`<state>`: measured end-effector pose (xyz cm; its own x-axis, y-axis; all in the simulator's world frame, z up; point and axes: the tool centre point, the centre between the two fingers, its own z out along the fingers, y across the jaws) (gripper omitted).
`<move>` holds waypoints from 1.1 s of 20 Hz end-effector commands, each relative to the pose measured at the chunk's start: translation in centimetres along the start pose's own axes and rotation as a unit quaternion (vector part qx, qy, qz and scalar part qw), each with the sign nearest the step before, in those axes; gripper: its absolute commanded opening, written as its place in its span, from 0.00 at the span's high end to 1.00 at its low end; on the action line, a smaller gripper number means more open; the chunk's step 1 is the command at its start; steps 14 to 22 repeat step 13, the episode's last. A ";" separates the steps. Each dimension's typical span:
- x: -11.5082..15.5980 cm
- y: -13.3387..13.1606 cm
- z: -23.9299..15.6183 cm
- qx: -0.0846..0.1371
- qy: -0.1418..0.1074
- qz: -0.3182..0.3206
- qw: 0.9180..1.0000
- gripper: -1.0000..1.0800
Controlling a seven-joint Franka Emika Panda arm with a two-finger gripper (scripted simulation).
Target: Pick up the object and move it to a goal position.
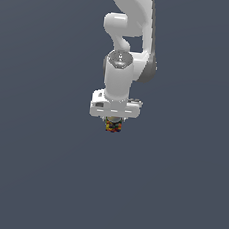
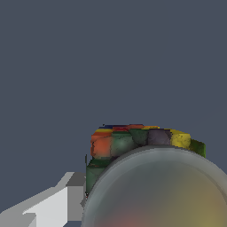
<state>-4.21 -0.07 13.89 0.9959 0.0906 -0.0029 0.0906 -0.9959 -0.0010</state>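
Observation:
The object (image 1: 113, 126) is a tiny can-like item, dark with orange, red and yellow patches. It sits right under the white hand of the arm, between the fingers of my gripper (image 1: 114, 122), which points straight down. In the wrist view the object (image 2: 133, 142) fills the near part of the picture, its pale round top (image 2: 164, 190) blurred and very close. One grey-white finger (image 2: 53, 206) presses against its side; the other finger is out of the picture. The gripper looks shut on the object.
A plain dark blue-grey surface (image 1: 39, 178) surrounds the arm in both views. The arm's white links (image 1: 128, 37) rise above the hand. No other object shows.

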 end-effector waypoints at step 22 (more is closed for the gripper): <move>-0.1 2.7 -3.0 -0.001 0.001 0.000 1.000 1.00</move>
